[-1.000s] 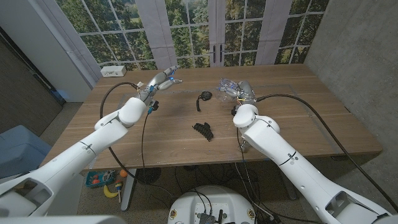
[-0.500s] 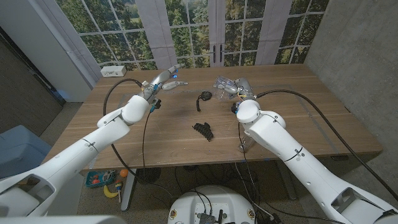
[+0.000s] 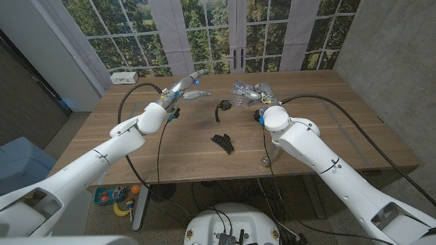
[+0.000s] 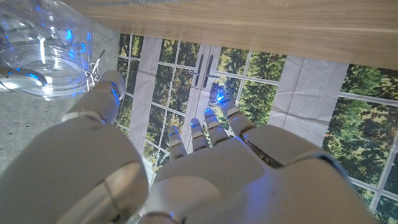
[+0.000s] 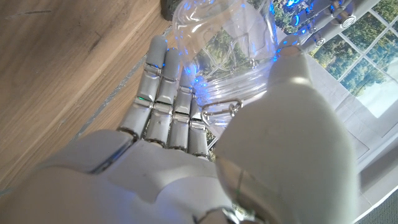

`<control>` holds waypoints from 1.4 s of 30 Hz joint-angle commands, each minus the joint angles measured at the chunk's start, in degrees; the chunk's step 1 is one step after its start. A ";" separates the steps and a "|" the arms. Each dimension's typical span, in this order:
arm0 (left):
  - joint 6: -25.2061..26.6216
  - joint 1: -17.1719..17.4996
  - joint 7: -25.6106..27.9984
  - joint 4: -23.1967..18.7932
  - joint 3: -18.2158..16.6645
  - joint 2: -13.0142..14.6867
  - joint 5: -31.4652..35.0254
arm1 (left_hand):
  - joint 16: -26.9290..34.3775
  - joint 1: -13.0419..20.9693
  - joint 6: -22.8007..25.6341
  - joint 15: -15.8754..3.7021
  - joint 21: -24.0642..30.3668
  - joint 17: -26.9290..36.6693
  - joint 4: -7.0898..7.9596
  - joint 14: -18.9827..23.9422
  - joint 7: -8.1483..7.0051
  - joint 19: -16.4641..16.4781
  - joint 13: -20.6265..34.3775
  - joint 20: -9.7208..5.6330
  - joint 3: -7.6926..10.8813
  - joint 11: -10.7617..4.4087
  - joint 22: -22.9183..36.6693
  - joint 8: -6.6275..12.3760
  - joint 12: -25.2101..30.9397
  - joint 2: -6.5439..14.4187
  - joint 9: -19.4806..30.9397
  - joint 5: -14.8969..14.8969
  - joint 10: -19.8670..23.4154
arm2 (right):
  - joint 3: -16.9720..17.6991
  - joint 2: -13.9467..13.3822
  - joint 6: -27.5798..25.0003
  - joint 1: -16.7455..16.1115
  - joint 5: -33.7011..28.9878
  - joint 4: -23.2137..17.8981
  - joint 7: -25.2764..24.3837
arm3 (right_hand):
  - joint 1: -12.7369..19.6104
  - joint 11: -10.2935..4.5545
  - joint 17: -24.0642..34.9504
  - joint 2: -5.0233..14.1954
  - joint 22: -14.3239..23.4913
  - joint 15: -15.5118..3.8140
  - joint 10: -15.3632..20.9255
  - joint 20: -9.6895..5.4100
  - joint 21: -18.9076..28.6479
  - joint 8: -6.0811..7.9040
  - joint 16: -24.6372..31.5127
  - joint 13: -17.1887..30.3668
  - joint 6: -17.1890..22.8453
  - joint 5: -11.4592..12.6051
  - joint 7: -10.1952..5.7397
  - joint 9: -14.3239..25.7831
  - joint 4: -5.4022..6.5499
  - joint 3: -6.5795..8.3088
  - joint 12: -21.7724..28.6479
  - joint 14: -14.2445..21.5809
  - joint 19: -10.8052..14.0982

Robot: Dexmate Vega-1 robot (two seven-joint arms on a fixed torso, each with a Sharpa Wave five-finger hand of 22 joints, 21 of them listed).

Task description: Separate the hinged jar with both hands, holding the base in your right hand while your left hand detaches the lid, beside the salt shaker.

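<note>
Clear glass jar (image 5: 227, 59) sits cupped in right hand (image 5: 205, 155).

The two arms are smooth white shells with round joints, black cables looping along them, and silver-grey fingers (image 5: 163, 99) with small blue lights.

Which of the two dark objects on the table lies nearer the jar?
The farther dark object, just left of the glass jar gripped by the right hand; the other dark object lies nearer the table's front edge.
</note>
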 commanded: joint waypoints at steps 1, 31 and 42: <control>-2.23 -0.29 1.60 1.79 0.87 -2.09 1.52 | 0.52 0.42 0.87 -0.39 0.39 0.26 0.24 1.19 -0.05 1.14 0.25 -0.04 -1.60 -0.25 0.25 0.47 0.66 -0.74 0.21 1.12 1.37 | -0.39 -2.11 2.23 0.24 1.44 -1.66 1.11 | 15.20 -9.82 0.37 14.63 -0.10 -20.20 10.54 -7.98 0.61 0.11 -0.13 0.28 10.70 0.39 -9.80 -0.07 -2.38 10.74 -0.29 14.11 -3.75; -5.34 0.83 8.18 3.69 2.60 -7.34 5.05 | 0.97 -0.46 6.63 -2.48 1.57 0.42 0.90 5.13 -0.10 4.93 0.39 -1.01 -8.63 -1.33 0.67 1.32 1.37 -0.21 0.20 5.30 5.31 | -1.05 -5.42 2.30 -0.39 2.18 -6.52 3.49 | 15.23 -9.59 1.42 14.36 -1.92 -20.21 11.17 -7.99 3.27 -0.33 -1.36 1.06 10.84 1.15 -9.46 -0.63 -2.39 11.15 -1.40 14.66 -4.66; -5.46 0.17 8.14 3.60 3.45 -7.66 6.67 | 0.78 2.10 7.41 -2.57 1.65 0.35 0.34 5.38 -0.15 5.24 0.39 -1.12 -8.82 -1.42 0.74 1.32 1.18 0.65 0.22 5.91 5.49 | -1.93 -6.58 2.96 -0.09 1.81 -7.76 4.70 | 15.21 -9.55 1.73 14.29 -2.58 -20.21 11.27 -7.96 4.28 -0.53 -1.88 1.39 10.80 1.42 -9.46 -0.81 -2.37 11.30 -1.87 14.79 -5.05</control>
